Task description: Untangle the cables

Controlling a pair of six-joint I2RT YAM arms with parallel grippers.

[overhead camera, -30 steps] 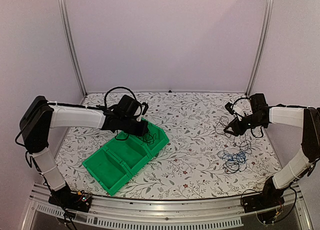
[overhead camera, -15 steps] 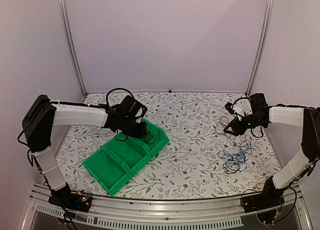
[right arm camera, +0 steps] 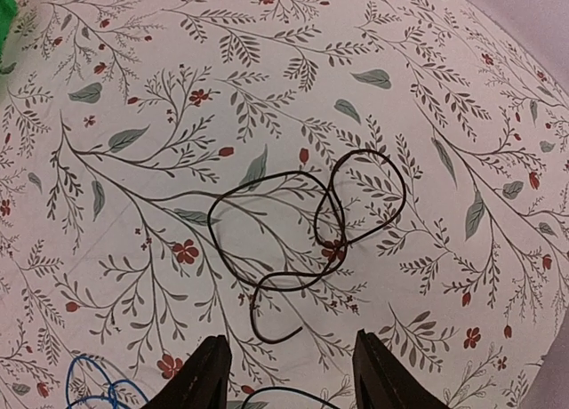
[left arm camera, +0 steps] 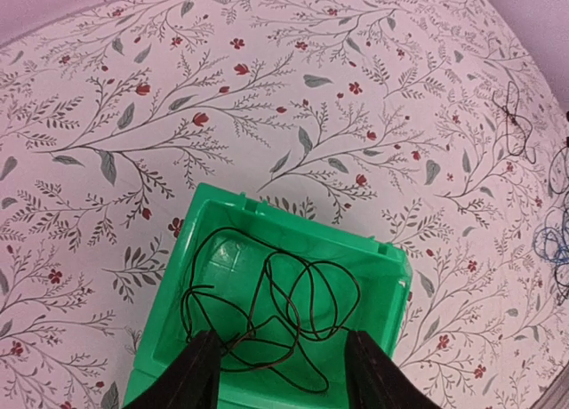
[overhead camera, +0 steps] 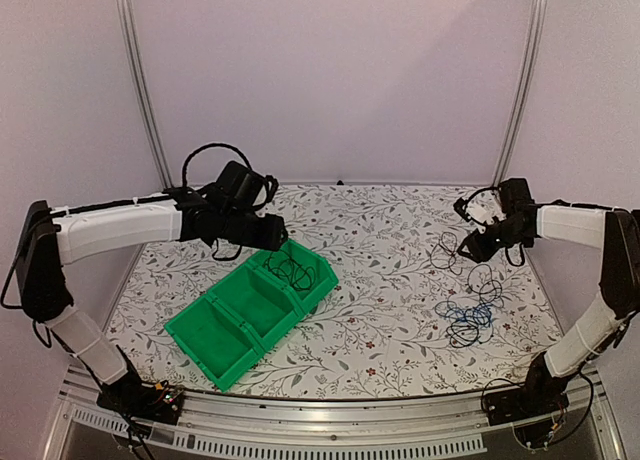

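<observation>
The left gripper hangs just above the far end of the green bin, its fingers spread apart with nothing between them. Directly beneath it a black cable lies on the bin floor, a thin wire thrown in several loose, overlapping loops. One strand runs below the left finger, well clear of it. The bin is a row of three compartments, and this cable lies in the end one, farthest from the arm bases. Well to the right of the bin, the right gripper hovers over the floral table, its jaws likewise parted and holding nothing. Below it a second black cable rests flat on the table in two crossed loops, with a free end curling toward the gripper. Also well right of the bin, nearer the arm bases, a blue cable lies in a tight coil, with more thin black loops around it.
</observation>
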